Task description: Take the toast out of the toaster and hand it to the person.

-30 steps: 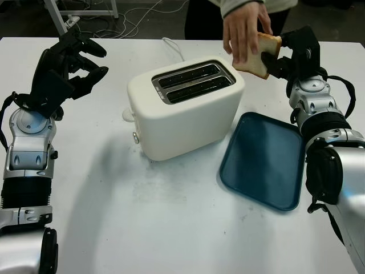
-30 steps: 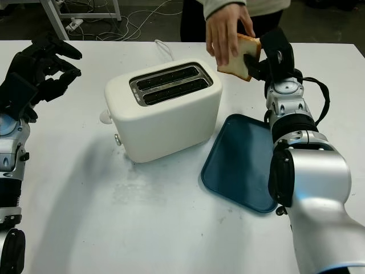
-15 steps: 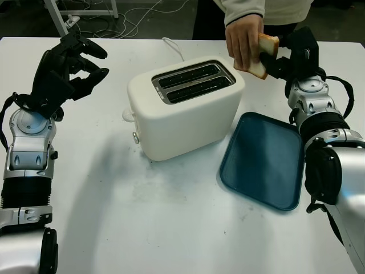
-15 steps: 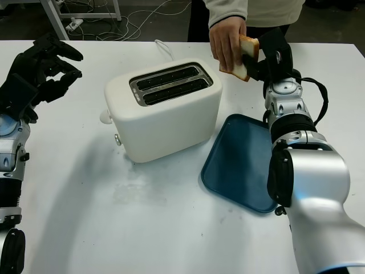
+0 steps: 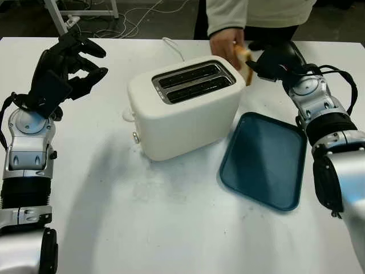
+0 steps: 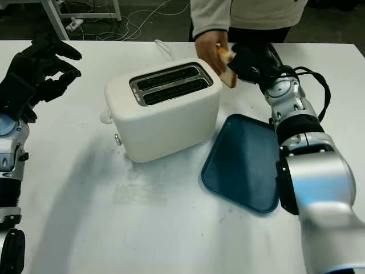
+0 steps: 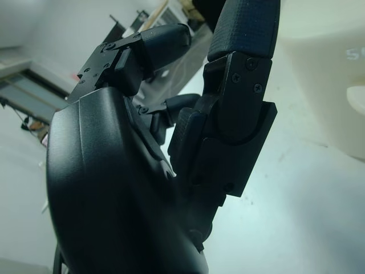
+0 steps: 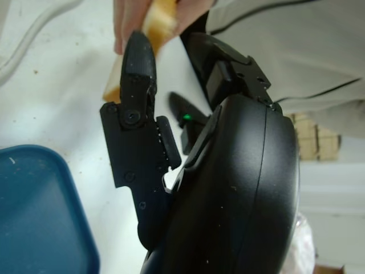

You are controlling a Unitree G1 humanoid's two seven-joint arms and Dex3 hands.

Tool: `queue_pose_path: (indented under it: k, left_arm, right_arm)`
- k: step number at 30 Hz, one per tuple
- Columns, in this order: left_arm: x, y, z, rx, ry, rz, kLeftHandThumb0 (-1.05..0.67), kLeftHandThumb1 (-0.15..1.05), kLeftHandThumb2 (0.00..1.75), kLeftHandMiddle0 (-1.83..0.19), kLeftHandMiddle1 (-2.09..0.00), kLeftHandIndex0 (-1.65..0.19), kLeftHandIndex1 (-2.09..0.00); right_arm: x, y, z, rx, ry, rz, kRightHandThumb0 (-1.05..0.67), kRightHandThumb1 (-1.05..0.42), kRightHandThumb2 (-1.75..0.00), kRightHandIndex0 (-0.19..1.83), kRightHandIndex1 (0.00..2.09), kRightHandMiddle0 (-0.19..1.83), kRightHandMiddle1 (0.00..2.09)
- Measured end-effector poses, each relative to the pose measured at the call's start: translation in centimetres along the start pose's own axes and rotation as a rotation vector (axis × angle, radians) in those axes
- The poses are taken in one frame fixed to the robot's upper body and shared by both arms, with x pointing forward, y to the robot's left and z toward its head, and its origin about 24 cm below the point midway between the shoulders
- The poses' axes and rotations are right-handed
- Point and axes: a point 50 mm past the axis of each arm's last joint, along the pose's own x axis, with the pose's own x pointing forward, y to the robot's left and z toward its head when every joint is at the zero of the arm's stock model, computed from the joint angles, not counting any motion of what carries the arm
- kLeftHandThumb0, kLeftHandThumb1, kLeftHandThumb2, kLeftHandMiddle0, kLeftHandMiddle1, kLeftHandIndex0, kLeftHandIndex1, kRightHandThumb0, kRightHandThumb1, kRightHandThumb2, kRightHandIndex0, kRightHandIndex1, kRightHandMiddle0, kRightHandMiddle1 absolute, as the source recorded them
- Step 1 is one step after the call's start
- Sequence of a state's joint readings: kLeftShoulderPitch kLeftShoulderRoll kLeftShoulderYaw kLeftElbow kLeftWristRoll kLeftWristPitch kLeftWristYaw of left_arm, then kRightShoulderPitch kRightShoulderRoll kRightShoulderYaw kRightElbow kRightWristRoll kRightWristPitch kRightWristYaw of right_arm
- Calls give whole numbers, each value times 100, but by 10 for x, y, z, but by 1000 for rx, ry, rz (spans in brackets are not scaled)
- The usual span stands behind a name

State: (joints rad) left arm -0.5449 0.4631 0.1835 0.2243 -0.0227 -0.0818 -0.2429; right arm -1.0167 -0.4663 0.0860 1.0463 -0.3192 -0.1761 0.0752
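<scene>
Toast: a slice of toast [image 6: 226, 67] is being held up beyond the far right corner of the toaster, pinched in the person's hand [image 6: 208, 45] from above.
Right hand: the right hand [image 5: 274, 60] is being kept just beside the toast, on the side away from the toaster; whether its fingers are gripping the slice or are already off it cannot be told, as the contact is hidden by the person's hand and the black shell. In the right wrist view one finger [image 8: 138, 63] is seen lying against the edge of the slice.
Left hand: the left hand [image 5: 65, 65] is being held raised over the table's far left part, well apart from the toaster; nothing is being carried in it, and its fingers are curled inward.
Toaster: the white two-slot toaster [image 5: 185, 105] is standing in the middle of the white table [image 5: 142, 228]; both slots are showing dark, with no bread seen in them.
Tray: a blue tray [image 5: 265, 160] is lying bare to the right of the toaster.
Done: the removal is judged finished, and the slice is already being taken by the person.
Left: only the release, if not yet made, and the drawing back of the right arm are judged to remain.
</scene>
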Motion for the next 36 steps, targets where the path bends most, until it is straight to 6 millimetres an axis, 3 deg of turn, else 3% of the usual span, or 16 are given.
queue_pose_path:
  k: [7, 8, 9, 10, 14, 19, 23, 29, 36]
  left_arm:
    - [-9, -3, -12, -48, 33, 44, -105, 92, 20, -34, -146, -31, -138]
    - [-10, -5, -13, -57, 37, 50, -105, 92, 20, -34, -146, -31, -138]
    - [-12, -8, -15, -69, 41, 57, -105, 92, 19, -34, -146, -31, -138]
    - [-14, -11, -17, -82, 43, 65, -105, 92, 19, -34, -145, -31, -138]
    - [-29, -24, -30, -156, 66, 121, -105, 92, 19, -35, -148, -30, -144]
    - [-59, -42, -48, -221, 92, 199, -105, 92, 20, -37, -148, -32, -145]
    - [-74, -63, -59, -286, 118, 196, -105, 92, 18, -32, -149, -26, -147]
    - [-89, -94, -70, -415, 131, 185, -105, 92, 7, -25, -150, -24, -145]
    - [-100, -108, -84, -416, 94, 123, -105, 92, 23, -7, -161, -11, -151]
  right_arm:
    - [-52, 19, -17, 112, -122, -38, -56, -92, -55, 19, 3, 17, 2]
    - [-61, 24, -18, 143, -137, -41, -57, -92, -56, 28, 7, 16, 1]
    - [-70, 29, -17, 185, -152, -42, -57, -92, -57, 32, 53, 15, 1]
    - [-81, 34, -16, 226, -166, -39, -58, -92, -58, 19, 79, 15, 0]
    - [-126, 59, -13, 442, -182, 34, -63, -92, -67, 2, 30, 12, 1]
    - [-172, 78, -2, 687, -129, 50, -60, -92, -67, 5, 22, 14, 2]
    - [-184, 95, 1, 820, -85, 9, -59, -92, -59, 6, 17, 13, 0]
    - [-189, 117, -2, 896, -7, 8, -54, -92, -61, 6, 14, 10, 0]
    - [-189, 118, -3, 898, 4, -6, -56, -92, -60, 7, 11, 9, 1]
